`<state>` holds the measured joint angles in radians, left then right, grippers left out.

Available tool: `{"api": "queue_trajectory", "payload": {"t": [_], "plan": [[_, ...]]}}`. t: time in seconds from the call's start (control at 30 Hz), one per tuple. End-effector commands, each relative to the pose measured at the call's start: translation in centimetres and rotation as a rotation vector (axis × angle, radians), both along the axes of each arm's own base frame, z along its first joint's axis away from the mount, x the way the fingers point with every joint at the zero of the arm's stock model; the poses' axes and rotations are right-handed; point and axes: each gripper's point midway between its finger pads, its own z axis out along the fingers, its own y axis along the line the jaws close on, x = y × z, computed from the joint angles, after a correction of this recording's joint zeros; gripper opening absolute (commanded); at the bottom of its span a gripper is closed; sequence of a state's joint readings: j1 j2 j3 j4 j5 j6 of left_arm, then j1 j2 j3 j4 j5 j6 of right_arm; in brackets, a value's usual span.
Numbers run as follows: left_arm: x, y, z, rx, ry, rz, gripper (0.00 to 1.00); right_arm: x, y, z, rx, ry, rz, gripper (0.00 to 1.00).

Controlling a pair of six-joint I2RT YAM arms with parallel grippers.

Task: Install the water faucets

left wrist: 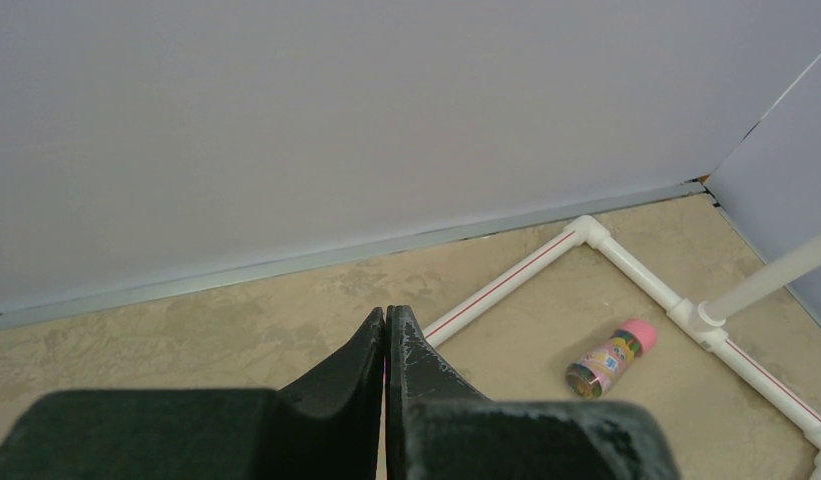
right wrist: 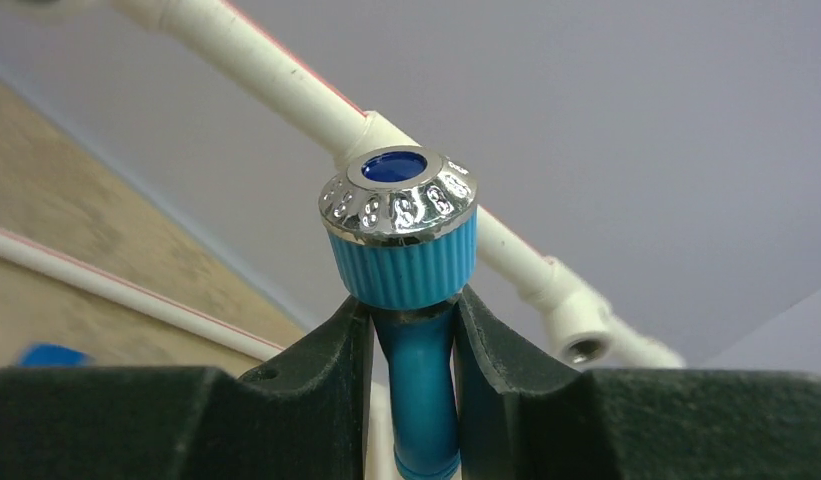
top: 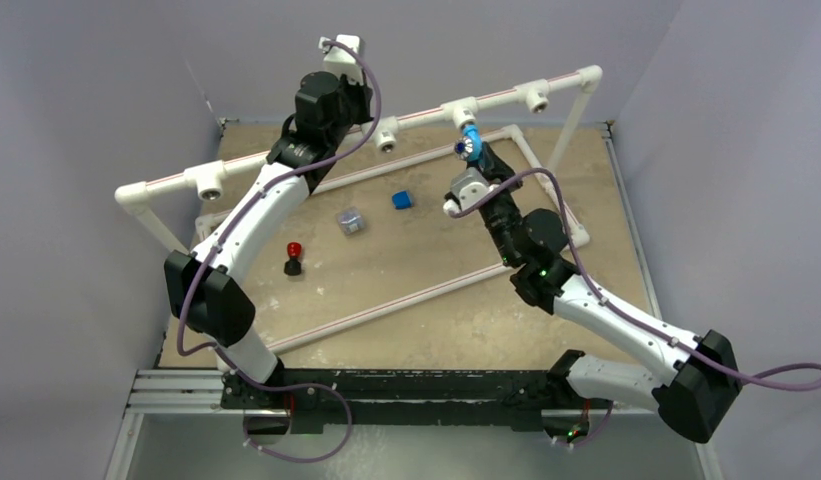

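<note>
Light-blue plastic is seen near the far side of the table from above. A small tap is held up by the right gripper, right below a white joint on the raised pipe. Whether tap and joint are touching cannot be told from here. The left arm is stretched up toward the back wall, and its fingers are hidden in this view. On the sandy table a dark-blue cube, a small grey box and a little red and black thing are laid out, well apart from the tap.

In the left wrist view, the left gripper is seen pressed tight together, with nothing between its two black fingers. Past it, a low white pipe is laid on the table. A small bottle with a pink cap is lying on its side near the pipe's corner.

In the right wrist view, the tap is clamped by its thin blue neck between the black fingers of the right gripper. The knob is at the top, with ribbed blue sides and a shiny silver ring around a dark-blue middle. The raised pipe is seen behind the knob, and another joint with an open round hole is seen to the right.
</note>
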<state>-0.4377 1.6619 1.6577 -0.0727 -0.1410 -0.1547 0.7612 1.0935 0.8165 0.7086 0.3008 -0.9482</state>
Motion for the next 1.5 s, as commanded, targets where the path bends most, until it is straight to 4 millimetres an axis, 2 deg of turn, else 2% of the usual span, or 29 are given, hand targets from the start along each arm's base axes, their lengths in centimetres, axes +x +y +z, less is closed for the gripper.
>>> {"api": "queue_trajectory", "payload": {"t": [0.0,0.17,0.3,0.43,0.6,0.63,0.77,0.9,1.1,1.33,1.37,1.4,1.47], "plan": [[-0.1,-0.5,-7.2,0.084,0.185,-0.021,0.0,-2.3,1.8,2.0,0.544,0.097,0.217,0.0],[-0.1,-0.5,-7.1,0.083,0.184,-0.024,0.0,-2.4,2.4,2.6,0.942,0.257,0.32,0.0],[-0.2,-0.5,-7.0,0.082,0.182,-0.026,0.0,-2.6,3.2,3.1,1.168,0.367,0.407,0.0],[-0.3,-0.6,-7.1,0.082,0.184,-0.032,0.0,-2.4,2.8,3.8,1.406,0.445,0.436,0.0],[-0.4,-0.6,-7.1,0.079,0.186,-0.034,0.0,-1.9,2.7,3.2,1.705,0.599,0.421,0.0],[-0.4,-0.6,-7.1,0.078,0.186,-0.034,0.0,-1.6,2.7,2.5,1.769,0.643,0.394,0.0],[-0.5,-0.6,-7.0,0.075,0.185,-0.036,0.0,-1.6,3.2,1.7,2.014,0.782,0.423,0.0],[-0.6,-0.5,-6.8,0.07,0.182,-0.037,0.0,-1.8,4.4,0.4,2.165,0.927,0.442,0.0],[-0.8,-0.8,-6.7,0.064,0.181,-0.048,0.0,-1.9,4.9,-1.4,2.368,1.072,0.406,0.0],[-1.0,-0.8,-6.6,0.056,0.182,-0.054,0.0,-2.6,5.0,-1.1,2.412,1.131,0.448,0.0],[-1.0,-0.8,-6.6,0.054,0.183,-0.054,0.0,-2.7,4.9,-1.0,2.405,1.13,0.449,0.03],[-1.0,-0.9,-6.7,0.053,0.184,-0.055,0.0,-2.8,4.8,-0.9,2.396,1.123,0.45,0.13],[-1.0,-0.9,-6.6,0.052,0.185,-0.056,0.0,-2.9,4.5,-0.9,2.382,1.107,0.442,0.27]]}}
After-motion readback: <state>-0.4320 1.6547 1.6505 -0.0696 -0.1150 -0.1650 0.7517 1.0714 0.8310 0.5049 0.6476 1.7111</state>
